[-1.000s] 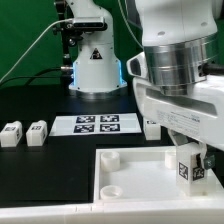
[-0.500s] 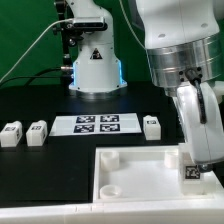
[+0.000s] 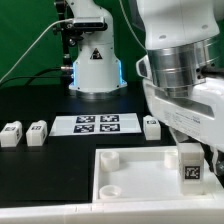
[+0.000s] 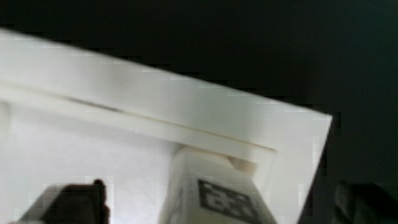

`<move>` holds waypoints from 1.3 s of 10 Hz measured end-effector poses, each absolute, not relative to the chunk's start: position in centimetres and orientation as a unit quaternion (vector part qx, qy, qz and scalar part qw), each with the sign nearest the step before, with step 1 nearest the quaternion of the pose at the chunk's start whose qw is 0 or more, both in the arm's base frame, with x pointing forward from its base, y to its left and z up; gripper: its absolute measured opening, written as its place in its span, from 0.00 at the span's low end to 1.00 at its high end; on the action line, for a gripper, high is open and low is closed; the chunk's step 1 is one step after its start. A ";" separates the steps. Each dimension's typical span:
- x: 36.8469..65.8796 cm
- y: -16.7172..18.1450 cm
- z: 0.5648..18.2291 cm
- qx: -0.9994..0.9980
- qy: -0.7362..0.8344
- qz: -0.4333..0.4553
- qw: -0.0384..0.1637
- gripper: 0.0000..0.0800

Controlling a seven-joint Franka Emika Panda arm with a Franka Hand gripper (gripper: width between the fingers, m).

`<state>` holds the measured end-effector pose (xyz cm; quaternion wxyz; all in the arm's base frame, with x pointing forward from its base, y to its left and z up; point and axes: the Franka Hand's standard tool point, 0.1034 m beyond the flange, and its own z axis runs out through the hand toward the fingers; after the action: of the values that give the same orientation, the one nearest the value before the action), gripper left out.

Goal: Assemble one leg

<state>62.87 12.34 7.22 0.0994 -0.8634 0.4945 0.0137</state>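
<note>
robotics lab | black table | marker board (fiducial tags) | cabled arm base

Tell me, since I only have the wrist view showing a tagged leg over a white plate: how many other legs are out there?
Observer: Three. The leftmost leg and the second leg stand together on the black table, and the third leg stands beside the marker board.
Operator: Where on the plate is the tagged leg?
Observer: The tagged leg stands upright at the plate's edge on the exterior view's right.
Operator: Other sockets filled?
Observer: No. The far socket and the near socket on the exterior view's left are empty.
</note>
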 end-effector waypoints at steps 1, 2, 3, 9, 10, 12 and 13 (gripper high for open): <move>62.9 12.3 7.2 -0.892 0.441 0.007 0.100 0.80; 62.8 12.3 7.1 -0.908 0.408 0.004 0.100 0.81; 62.8 12.3 7.1 -0.918 0.384 0.001 0.100 0.81; 63.3 12.3 7.3 -0.983 0.169 -0.027 0.068 0.66; 63.3 12.2 7.3 -0.979 0.193 -0.026 0.067 0.48; 63.4 11.1 7.2 -0.961 0.270 -0.024 0.061 0.42; 63.3 10.8 7.2 -0.951 0.304 -0.021 0.057 0.42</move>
<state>63.35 10.75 7.18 0.0574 -0.9508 0.3037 -0.0206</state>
